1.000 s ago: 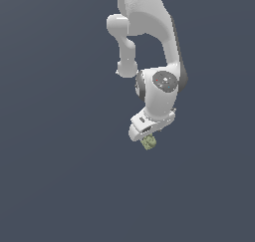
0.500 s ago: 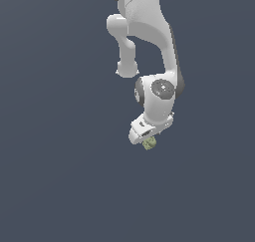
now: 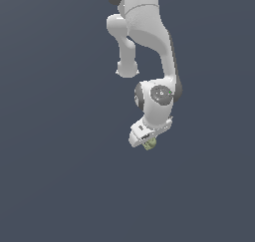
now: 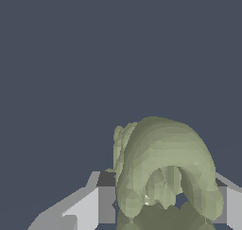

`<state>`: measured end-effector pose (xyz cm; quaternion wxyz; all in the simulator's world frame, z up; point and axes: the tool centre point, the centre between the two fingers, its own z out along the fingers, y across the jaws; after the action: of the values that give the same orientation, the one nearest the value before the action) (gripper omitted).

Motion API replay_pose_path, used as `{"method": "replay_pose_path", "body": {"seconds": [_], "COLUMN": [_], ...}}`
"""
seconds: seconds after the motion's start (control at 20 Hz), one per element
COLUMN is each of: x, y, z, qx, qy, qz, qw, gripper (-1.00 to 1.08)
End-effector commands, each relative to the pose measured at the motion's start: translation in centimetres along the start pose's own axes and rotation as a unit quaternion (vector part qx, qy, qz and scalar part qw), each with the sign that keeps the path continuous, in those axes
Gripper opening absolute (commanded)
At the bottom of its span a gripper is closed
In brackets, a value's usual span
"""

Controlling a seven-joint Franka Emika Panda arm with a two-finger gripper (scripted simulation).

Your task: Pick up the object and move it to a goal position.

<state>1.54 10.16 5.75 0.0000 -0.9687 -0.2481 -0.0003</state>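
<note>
The object (image 3: pixel 150 144) is a small lumpy olive-green thing. In the exterior view it peeks out just under my white gripper (image 3: pixel 147 142), which hangs from the bent arm above the plain grey ground. In the wrist view the object (image 4: pixel 163 172) fills the space between my two fingers (image 4: pixel 97 203), which stand open on either side of it. The gripper is open around the object, which still rests on the ground. Most of the object is hidden by the hand in the exterior view.
A flat, uniform dark grey surface (image 3: pixel 60 176) lies all around. The white arm (image 3: pixel 144 32) rises toward the top of the exterior view. No goal marker shows in either view.
The gripper has come down slightly over the last second. The gripper is still open.
</note>
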Motion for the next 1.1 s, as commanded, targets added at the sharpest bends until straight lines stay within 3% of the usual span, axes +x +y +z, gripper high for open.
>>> {"method": "replay_pose_path", "body": {"seconds": [0.0, 0.6, 1.05], "x": [0.0, -0.3, -2.3], "y": [0.0, -0.2, -1.9], "z": [0.1, -0.4, -3.0], "qx": [0.0, 0.0, 0.0], "qy": [0.0, 0.0, 0.0], "qz": [0.0, 0.0, 0.0], "qw": [1.0, 1.0, 1.0], "gripper": [-1.0, -1.0, -1.0]}}
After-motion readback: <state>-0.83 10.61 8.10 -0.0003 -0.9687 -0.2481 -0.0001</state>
